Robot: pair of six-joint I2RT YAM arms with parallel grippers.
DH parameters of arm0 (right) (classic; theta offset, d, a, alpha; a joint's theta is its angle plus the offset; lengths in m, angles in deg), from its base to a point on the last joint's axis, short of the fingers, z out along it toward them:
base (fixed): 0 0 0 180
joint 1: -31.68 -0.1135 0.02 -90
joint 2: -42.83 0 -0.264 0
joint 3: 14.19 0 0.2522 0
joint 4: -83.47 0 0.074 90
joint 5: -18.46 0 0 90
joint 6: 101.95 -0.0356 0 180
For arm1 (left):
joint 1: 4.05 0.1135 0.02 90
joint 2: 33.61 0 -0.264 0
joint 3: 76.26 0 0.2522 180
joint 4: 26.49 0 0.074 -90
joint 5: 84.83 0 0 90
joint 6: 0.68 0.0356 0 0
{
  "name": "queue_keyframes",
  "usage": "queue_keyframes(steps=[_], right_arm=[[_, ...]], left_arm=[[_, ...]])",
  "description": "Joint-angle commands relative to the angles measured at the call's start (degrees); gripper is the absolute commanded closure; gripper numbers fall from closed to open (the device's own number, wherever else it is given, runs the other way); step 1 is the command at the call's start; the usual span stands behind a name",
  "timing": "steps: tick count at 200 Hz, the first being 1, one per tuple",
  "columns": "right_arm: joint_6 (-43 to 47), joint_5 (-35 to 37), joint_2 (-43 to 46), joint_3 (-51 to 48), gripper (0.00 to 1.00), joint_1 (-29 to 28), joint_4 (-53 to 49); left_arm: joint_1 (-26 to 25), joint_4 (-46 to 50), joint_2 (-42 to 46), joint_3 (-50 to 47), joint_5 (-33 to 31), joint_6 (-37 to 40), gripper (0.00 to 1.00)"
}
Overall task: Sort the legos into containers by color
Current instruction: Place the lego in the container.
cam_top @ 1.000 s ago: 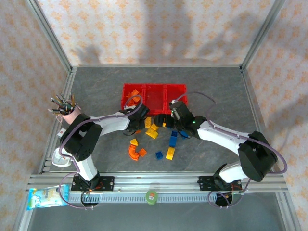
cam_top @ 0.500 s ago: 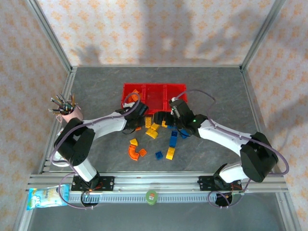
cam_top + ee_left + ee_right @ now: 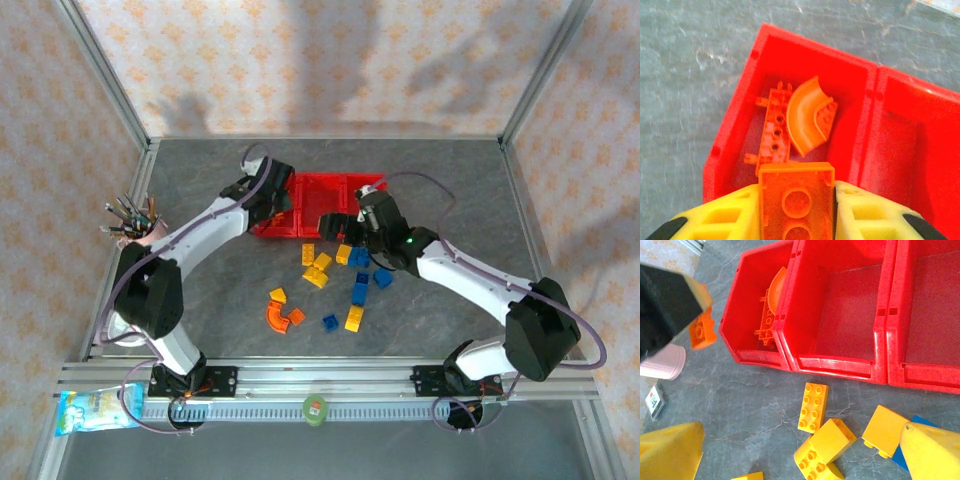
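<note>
Three red plastic bins [image 3: 830, 362], two orange plastic bricks [image 3: 805, 117] in one; left fingers [image 3: 855, 210] gripping one orange studded brick [image 3: 796, 200]; right fingers [image 3: 670, 455] wide apart

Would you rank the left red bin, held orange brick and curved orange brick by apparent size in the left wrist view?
Largest first:
left red bin
held orange brick (nearness inflates it)
curved orange brick

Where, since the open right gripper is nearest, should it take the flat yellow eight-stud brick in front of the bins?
Probably across its two long sides, coming straight down: the yellow brick lies flat, studs up, with table bare along both long sides except at the near end of the right one, where another yellow brick sits close.
</note>
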Motion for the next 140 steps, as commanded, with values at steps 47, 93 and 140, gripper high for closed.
queue_keyframes(steps=[47, 93, 140], right_arm=[[0.43, 1.17, -1.01, 2.06, 0.0, 0.69, -0.27], [1.75, 1.38, -0.9, 3.12, 0.0, 0.69, -1.73], [2.13, 1.58, -0.05, 4.1, 0.0, 0.64, -3.12]], left_arm=[[3.46, 6.76, -15.11, 14.97, -2.5, 8.7, 0.64], [3.73, 8.57, -17.04, 18.97, -2.74, 10.77, 0.52], [3.77, 11.44, -13.4, 18.61, -0.76, 10.72, 0.49]])
